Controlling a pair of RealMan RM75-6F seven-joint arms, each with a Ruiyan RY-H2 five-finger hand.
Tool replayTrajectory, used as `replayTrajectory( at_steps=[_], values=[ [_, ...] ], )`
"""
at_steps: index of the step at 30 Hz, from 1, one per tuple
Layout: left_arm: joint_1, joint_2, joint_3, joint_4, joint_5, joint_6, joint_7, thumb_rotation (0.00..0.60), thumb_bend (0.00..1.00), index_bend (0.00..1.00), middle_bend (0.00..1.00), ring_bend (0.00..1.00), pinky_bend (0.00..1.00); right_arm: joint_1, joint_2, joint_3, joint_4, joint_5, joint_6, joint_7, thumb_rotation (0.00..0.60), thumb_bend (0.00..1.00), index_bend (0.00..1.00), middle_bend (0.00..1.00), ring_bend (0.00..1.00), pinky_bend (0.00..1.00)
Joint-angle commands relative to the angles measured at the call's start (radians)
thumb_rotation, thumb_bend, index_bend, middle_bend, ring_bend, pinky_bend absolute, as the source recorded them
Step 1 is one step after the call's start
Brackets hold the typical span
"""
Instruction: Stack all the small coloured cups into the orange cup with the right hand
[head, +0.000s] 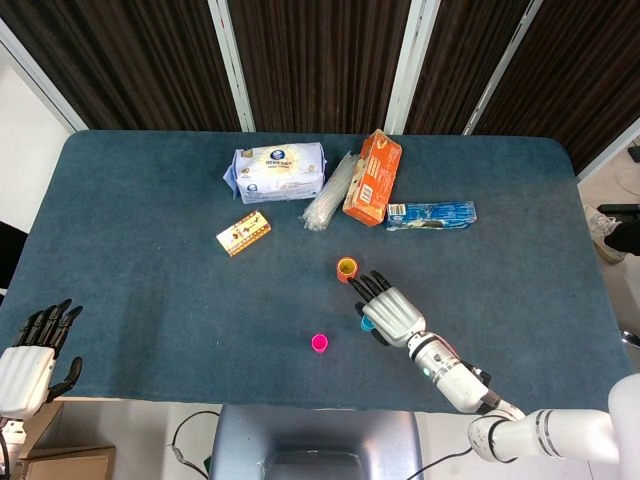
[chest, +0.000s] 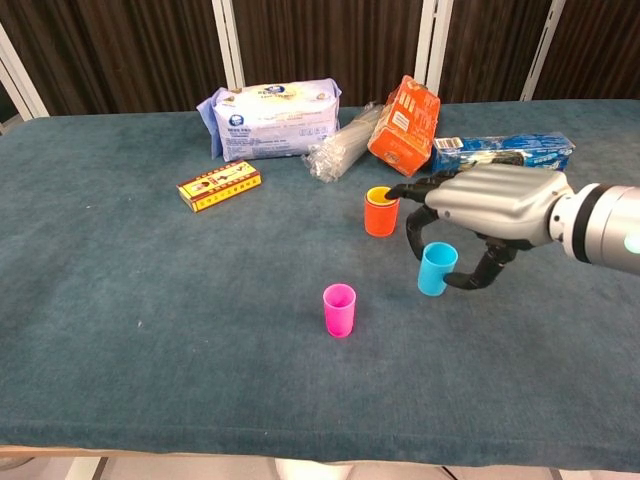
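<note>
The right hand (chest: 478, 215) has a silver-grey ridged back and the left hand a white one; both have black fingers and white forearms.

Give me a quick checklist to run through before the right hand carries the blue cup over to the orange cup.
1. Blue cup held by the right hand: ok, pinched between thumb and a finger, tilted slightly.
2. Blue cup clear of the table: cannot tell; no gap plainly shows.
3. Orange cup upright with its mouth open: ok; its inside looks yellow, so a cup may already sit in it.
4. Path to the orange cup free: ok, nothing lies between the two cups.
5. Pink cup out of the way: ok, upright, apart from both.
6. Left hand away from the work: ok, at the table's near left edge.
</note>
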Motion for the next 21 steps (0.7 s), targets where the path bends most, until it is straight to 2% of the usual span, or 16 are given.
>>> replayTrajectory(
  at_steps=[1,6,10,14,21],
  values=[
    [0.000,-0.001,0.000,0.000,0.000,0.000,0.002,0.600,0.47,0.00,0.00,0.01,0.10,-0.008,0.010,0.072,-0.015,-0.006,0.053,0.055,0.600,0.47,0.66,0.07,0.00,0.00],
    [-0.005,-0.007,-0.003,0.001,-0.007,-0.010,0.011,0.600,0.47,0.00,0.00,0.01,0.10,0.059,-0.055,0.214,0.065,0.078,0.070,0.036,0.600,0.47,0.65,0.07,0.00,0.00],
    [-0.008,-0.009,-0.003,0.003,-0.007,-0.014,0.015,0.600,0.47,0.00,0.00,0.01,0.10,0.119,-0.123,0.275,0.151,0.200,0.041,-0.024,0.600,0.47,0.65,0.07,0.00,0.00],
    [-0.008,-0.006,-0.003,0.003,-0.009,-0.015,0.009,0.600,0.47,0.00,0.00,0.01,0.10,0.149,-0.166,0.276,0.209,0.267,0.026,-0.075,0.600,0.47,0.65,0.07,0.00,0.00],
    [-0.002,0.001,-0.004,0.003,-0.007,-0.002,-0.004,0.600,0.47,0.00,0.00,0.01,0.10,0.167,-0.213,0.254,0.276,0.304,0.005,-0.096,0.600,0.47,0.65,0.07,0.00,0.00]
  ],
)
